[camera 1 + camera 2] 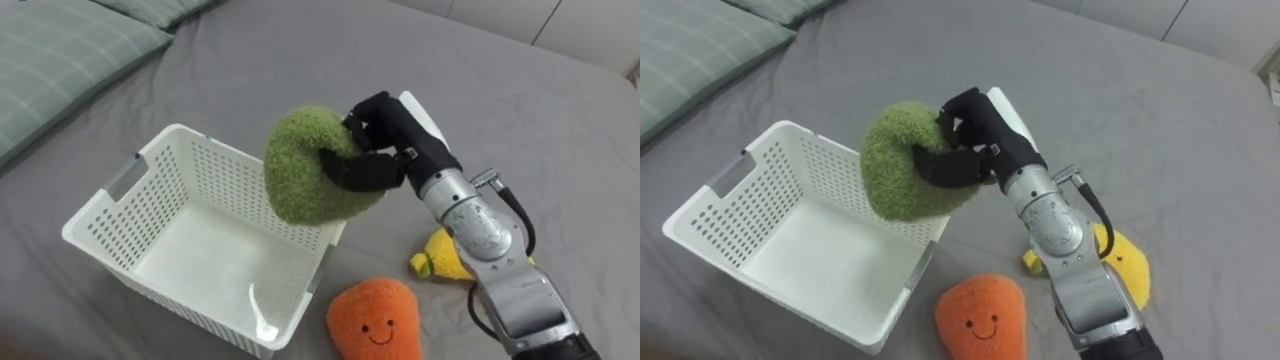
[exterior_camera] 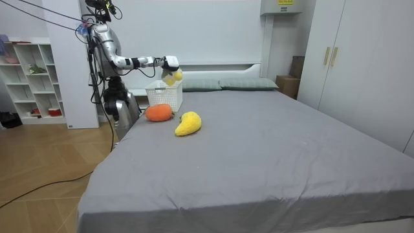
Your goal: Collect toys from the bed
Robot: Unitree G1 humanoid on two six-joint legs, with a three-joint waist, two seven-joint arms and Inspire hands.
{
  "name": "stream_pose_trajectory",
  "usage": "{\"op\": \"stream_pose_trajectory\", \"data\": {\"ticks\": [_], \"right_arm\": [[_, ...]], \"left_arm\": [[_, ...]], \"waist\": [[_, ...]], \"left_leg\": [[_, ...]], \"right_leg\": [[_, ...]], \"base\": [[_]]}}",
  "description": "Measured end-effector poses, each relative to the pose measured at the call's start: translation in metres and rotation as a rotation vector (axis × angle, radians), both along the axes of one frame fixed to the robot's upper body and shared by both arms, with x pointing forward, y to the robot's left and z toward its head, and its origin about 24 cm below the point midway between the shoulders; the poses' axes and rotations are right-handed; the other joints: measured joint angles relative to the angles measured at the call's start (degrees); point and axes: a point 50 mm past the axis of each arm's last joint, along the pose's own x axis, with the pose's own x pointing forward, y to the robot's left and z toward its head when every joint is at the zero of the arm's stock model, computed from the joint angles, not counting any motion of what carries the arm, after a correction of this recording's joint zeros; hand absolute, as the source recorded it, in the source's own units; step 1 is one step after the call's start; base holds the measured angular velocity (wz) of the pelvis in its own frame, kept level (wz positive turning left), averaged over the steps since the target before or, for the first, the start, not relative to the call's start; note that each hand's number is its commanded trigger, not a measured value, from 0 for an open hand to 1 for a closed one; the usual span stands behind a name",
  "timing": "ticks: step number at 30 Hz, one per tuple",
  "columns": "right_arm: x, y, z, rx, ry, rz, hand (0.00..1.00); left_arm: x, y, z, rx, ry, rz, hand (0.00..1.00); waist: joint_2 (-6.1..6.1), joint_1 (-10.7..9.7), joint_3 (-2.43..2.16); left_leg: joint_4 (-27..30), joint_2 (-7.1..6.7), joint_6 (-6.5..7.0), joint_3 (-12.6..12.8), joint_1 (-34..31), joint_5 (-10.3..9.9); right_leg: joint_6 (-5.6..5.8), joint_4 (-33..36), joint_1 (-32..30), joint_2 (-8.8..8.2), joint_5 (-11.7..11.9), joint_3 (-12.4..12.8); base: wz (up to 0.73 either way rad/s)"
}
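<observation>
Green toy (image 1: 300, 170), orange toy (image 1: 375, 318), yellow toy (image 1: 440, 258); the basket (image 1: 150, 190) is white, the bed (image 1: 300, 60) grey, the pillow (image 1: 60, 60) green-checked.

A grey bed (image 2: 272, 149) is filling the room; a white wardrobe (image 2: 362, 58) is standing at three o'clock, shelves (image 2: 29, 71) at nine.

Black right hand (image 1: 382, 128), silver forearm

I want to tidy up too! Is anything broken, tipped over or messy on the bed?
Nothing looks broken or tipped. The white basket stands upright and empty on the bed. The right hand holds the green plush toy over its rim. The orange toy and the yellow toy lie beside the basket.
</observation>
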Motion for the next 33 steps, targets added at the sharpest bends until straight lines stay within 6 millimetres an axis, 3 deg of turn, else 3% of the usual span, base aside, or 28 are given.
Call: {"op": "stream_pose_trajectory", "data": {"ticks": [1,2,3,4,5,8,12,17,33], "right_arm": [[0.000,0.001,0.000,-0.002,0.000,0.006,0.69],[0.000,0.004,0.000,-0.002,0.000,0.017,0.48],[0.000,0.006,0.000,0.002,0.004,0.027,0.38],[0.000,0.008,0.000,0.007,0.005,0.030,0.14],[-0.001,0.011,0.000,0.017,0.007,0.037,0.00],[-0.004,0.021,-0.003,0.009,0.019,0.075,0.00],[-0.005,0.028,-0.005,-0.002,0.035,0.107,0.00],[-0.005,0.027,-0.006,-0.010,0.042,0.106,0.00],[-0.005,0.025,-0.005,-0.012,0.040,0.103,0.00]], "left_arm": [[0.001,0.000,0.000,-0.003,-0.001,-0.001,0.00],[0.003,-0.001,0.000,-0.007,-0.005,-0.004,0.00],[0.005,-0.001,0.000,-0.011,-0.010,-0.006,0.00],[0.006,-0.001,0.000,-0.014,-0.013,-0.008,0.00],[0.008,-0.002,0.001,-0.025,-0.016,-0.013,0.00],[0.012,-0.002,0.000,-0.028,-0.017,-0.016,0.00],[0.011,-0.003,0.000,-0.028,-0.012,-0.015,0.00],[0.011,-0.002,0.000,-0.026,-0.012,-0.016,0.00],[0.013,-0.002,0.000,-0.037,-0.015,-0.020,0.00]], "waist": [[0.00,0.1,0.01],[0.09,0.3,0.06],[0.09,0.5,0.08],[0.08,0.8,0.09],[0.10,1.2,0.12],[0.09,2.0,0.28],[0.04,2.1,0.97],[-0.37,2.0,0.69],[-0.20,1.9,0.56]], "left_leg": [[0.0,-0.03,0.01,0.0,0.0,0.0],[0.0,-0.07,0.05,0.0,0.0,0.0],[-0.2,-0.12,0.09,-0.1,0.0,0.1],[-0.4,-0.15,0.10,-0.2,0.0,0.3],[-0.6,-0.19,0.11,-0.3,0.0,0.4],[-0.7,-0.28,0.08,-0.9,-0.1,0.4],[-0.6,-0.40,0.12,-1.2,-0.5,0.6],[-0.6,-0.48,0.15,-1.3,-1.3,0.7],[-0.5,-0.48,0.14,-1.2,-1.3,0.7]], "right_leg": [[0.00,0.0,0.0,-0.02,0.0,0.0],[0.00,0.0,0.0,-0.06,0.0,0.0],[0.01,0.0,-0.1,-0.06,0.0,0.2],[0.01,0.0,-0.1,-0.07,0.0,0.2],[0.01,0.0,-0.2,-0.11,0.0,0.2],[0.02,0.0,-0.2,-0.12,0.0,-0.2],[0.02,0.0,-0.5,-0.25,0.0,-0.5],[0.03,0.0,-1.2,-0.32,0.0,-0.7],[0.02,0.0,-1.1,-0.35,0.0,-0.8]], "base": [[0.00],[0.00],[0.00],[0.00],[0.00],[0.06],[0.05],[0.01],[0.00]]}}
